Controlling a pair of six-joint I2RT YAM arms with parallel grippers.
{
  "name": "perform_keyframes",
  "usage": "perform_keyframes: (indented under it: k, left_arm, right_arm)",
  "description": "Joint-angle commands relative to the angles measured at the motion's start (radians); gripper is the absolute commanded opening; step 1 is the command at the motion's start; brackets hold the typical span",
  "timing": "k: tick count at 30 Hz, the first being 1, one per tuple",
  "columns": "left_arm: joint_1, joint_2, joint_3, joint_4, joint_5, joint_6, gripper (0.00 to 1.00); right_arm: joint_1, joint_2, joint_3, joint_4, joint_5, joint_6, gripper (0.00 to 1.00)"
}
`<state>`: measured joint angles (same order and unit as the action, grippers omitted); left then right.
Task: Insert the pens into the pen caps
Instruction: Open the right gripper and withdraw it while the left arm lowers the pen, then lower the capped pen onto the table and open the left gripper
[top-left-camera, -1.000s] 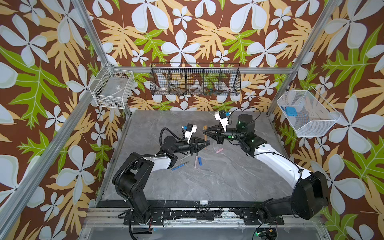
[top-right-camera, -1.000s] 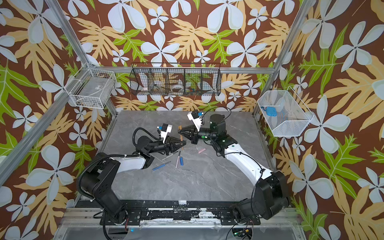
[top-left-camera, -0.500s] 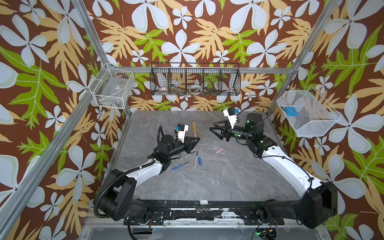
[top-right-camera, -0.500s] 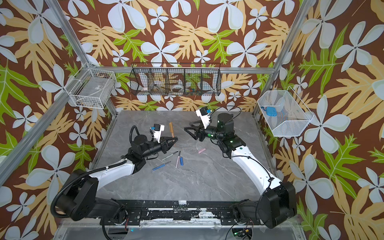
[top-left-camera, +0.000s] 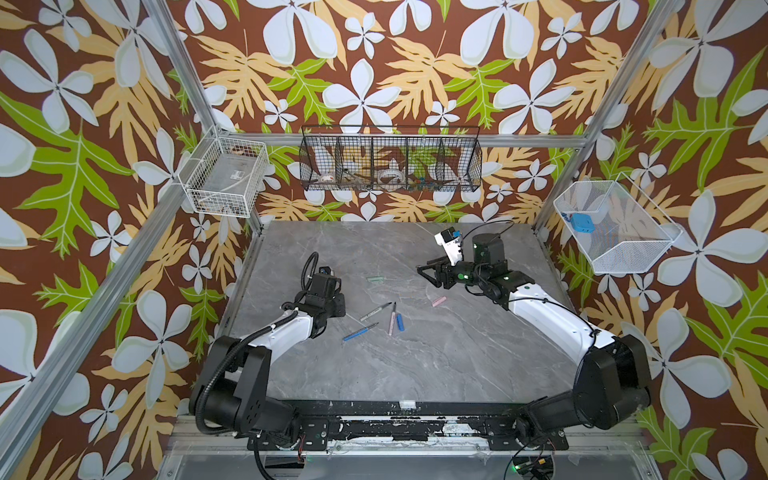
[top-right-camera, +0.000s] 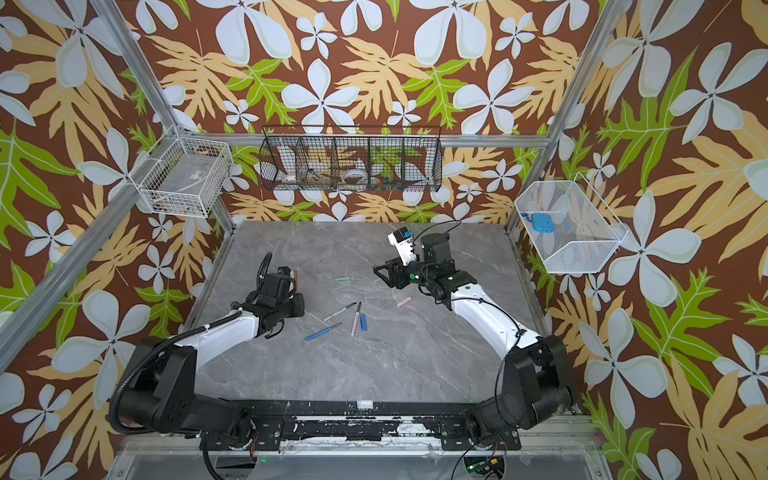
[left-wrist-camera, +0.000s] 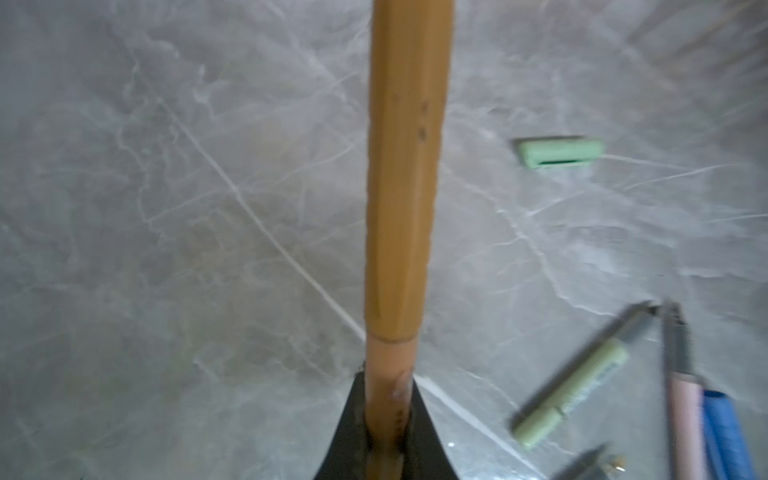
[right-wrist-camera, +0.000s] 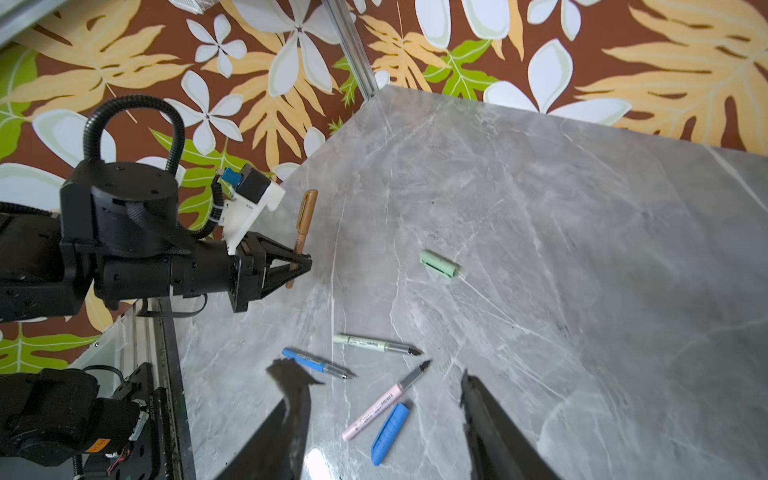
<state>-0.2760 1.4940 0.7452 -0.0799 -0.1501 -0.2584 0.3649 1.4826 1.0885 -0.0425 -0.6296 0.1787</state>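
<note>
My left gripper is shut on the lower end of the brown pen, held over the table's left side. The brown pen cap sits on the pen's far end. My right gripper hangs open and empty at the right. Between the arms on the table lie the green pen, pink pen, blue pen and blue cap. The green cap lies farther back, and the pink cap lies below the right gripper in both top views.
A grey marble tabletop is framed by aluminium posts. A black wire basket hangs on the back wall, a white one at the left corner and a white mesh bin at the right.
The grippers met at mid-table on the brown pen and cap. The right gripper has opened and drawn back right. The left arm has pulled back left with the capped brown pen.
</note>
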Motion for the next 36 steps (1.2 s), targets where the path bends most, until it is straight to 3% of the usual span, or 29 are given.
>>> perform_keyframes:
  k: [1, 22, 32, 36]
  left_arm:
    - [0.004, 0.057, 0.028, -0.071, -0.040, 0.057, 0.00]
    - [0.037, 0.154, 0.080, -0.109, -0.011, 0.075, 0.00]
    - [0.037, 0.117, 0.078, -0.112, -0.045, 0.068, 0.23]
    - [0.037, 0.115, 0.079, -0.114, -0.052, 0.068, 0.45]
  right_arm:
    - [-0.001, -0.016, -0.040, 0.059, -0.003, 0.015, 0.58]
    - [-0.001, -0.132, -0.179, 0.122, 0.023, 0.088, 0.59]
    - [0.000, -0.134, -0.171, 0.116, 0.029, 0.080, 0.59]
    - [0.000, -0.133, -0.177, 0.121, 0.028, 0.080, 0.59]
